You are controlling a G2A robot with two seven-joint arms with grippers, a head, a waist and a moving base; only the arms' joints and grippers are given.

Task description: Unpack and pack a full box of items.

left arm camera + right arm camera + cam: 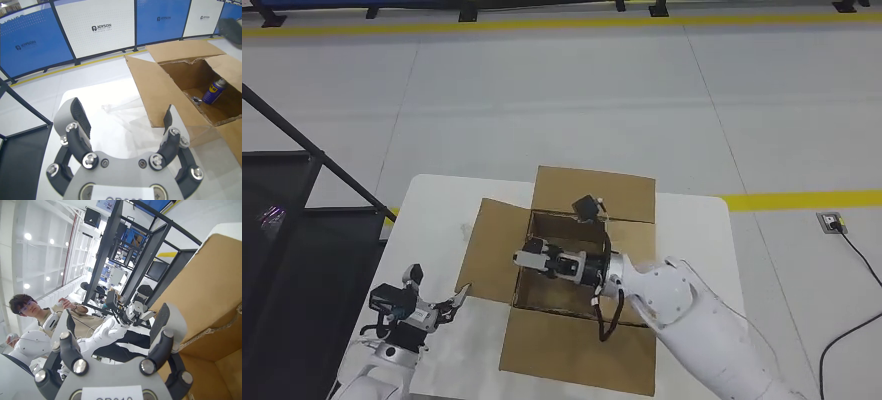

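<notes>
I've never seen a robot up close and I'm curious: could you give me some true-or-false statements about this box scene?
1. The cardboard box has its flaps open. True.
2. A blue spray can is inside the box. True.
3. The left gripper holds the can. False: it is open and empty, over the table beside the box.
4. The right gripper is shut on an item. False: it is open, holding nothing.

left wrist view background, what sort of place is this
Likely a robot test hall or lab: blue and white partition panels fence the area, a yellow floor line runs past the white table, and black metal racks stand nearby.
</notes>
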